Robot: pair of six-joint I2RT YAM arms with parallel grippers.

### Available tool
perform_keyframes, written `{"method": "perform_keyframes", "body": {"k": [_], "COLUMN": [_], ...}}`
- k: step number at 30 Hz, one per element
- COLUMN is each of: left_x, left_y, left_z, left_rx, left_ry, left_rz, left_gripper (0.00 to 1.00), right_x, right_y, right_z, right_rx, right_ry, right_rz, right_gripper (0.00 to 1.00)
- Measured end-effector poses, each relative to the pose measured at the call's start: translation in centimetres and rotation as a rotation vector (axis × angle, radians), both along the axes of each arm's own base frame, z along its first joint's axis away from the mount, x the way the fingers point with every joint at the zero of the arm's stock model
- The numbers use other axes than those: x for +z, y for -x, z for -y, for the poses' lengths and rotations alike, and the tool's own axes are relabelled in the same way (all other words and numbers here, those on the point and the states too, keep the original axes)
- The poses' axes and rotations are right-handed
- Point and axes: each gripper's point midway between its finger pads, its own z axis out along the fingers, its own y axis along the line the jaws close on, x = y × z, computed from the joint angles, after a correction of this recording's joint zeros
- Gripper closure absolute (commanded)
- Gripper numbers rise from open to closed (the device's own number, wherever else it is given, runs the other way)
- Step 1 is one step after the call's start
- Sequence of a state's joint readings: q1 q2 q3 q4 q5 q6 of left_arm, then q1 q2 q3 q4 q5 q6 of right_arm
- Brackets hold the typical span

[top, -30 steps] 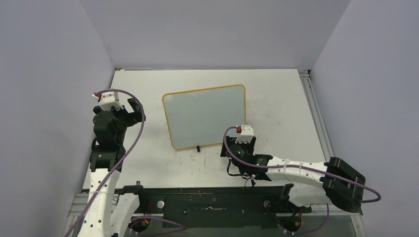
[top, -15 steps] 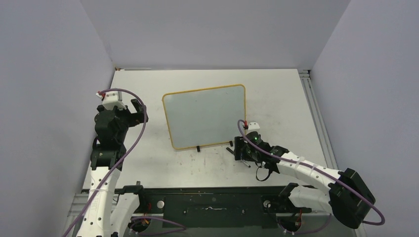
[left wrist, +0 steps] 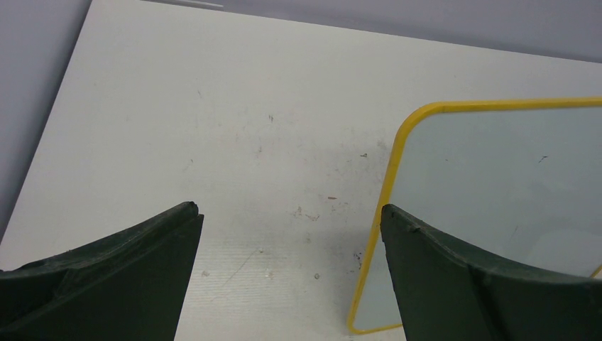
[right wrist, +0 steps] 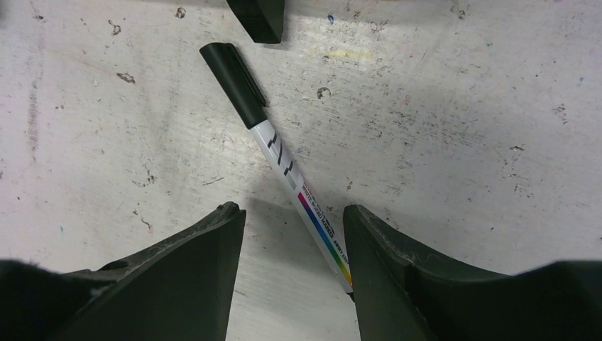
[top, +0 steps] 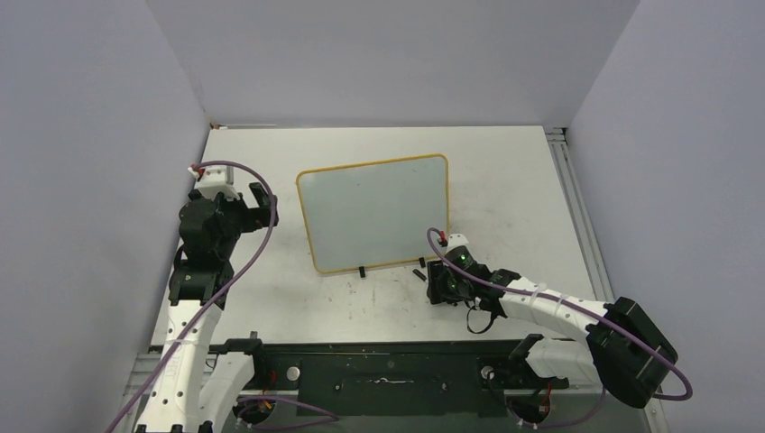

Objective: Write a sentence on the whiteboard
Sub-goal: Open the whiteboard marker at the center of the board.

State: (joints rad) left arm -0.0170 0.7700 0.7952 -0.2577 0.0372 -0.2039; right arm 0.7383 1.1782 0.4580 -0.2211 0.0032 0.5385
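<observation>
Right end effector (right wrist: 292, 213) is down low, jaws apart, straddling the marker (right wrist: 284, 167) on the surface (right wrist: 461, 142), not clamped. The marker lies skewed across the gap, so a pinch could twist it or roll it away. Left end effector (left wrist: 287, 213) is spread wide beside the whiteboard (top: 374, 212), which is blank, mid-surface. The marker's tail end hides behind 1 finger.

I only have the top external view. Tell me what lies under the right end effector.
Observer: A marker, flat on the table, lying diagonally between the right end effector's open fingers.
Operator: Report its cap.
Observer: The black cap is on, pointing away from the wrist.
Operator: Now the left wrist view.
Observer: The left end effector is open above the table, beside the whiteboard's yellow frame corner.
</observation>
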Motion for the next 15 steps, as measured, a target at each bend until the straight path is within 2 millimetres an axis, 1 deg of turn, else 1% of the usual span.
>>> {"method": "perform_keyframes", "body": {"k": [8,11,13,15], "left_x": [0.2,0.4,0.5,0.6], "left_y": [0.3,0.5,0.6,0.6], "left_z": [0.4,0.4,0.4,0.5], "left_rx": [-0.021,-0.02,-0.021,-0.024], "left_ry": [0.004,0.005,0.005,0.007], "left_rz": [0.01,0.019,0.025,0.028], "left_gripper": [0.04,0.04,0.04,0.04], "right_x": [0.0,0.0,0.0,-0.1], "right_y": [0.7,1.2,1.6,1.8], "right_z": [-1.0,-1.5,-2.0,-2.0], "right_rx": [0.021,0.034,0.051,0.053], "right_ry": [-0.04,-0.043,-0.036,-0.008], "right_rz": [-0.028,-0.032,-0.032,-0.026], "right_gripper": [0.52,0.54,0.56,0.61]}}
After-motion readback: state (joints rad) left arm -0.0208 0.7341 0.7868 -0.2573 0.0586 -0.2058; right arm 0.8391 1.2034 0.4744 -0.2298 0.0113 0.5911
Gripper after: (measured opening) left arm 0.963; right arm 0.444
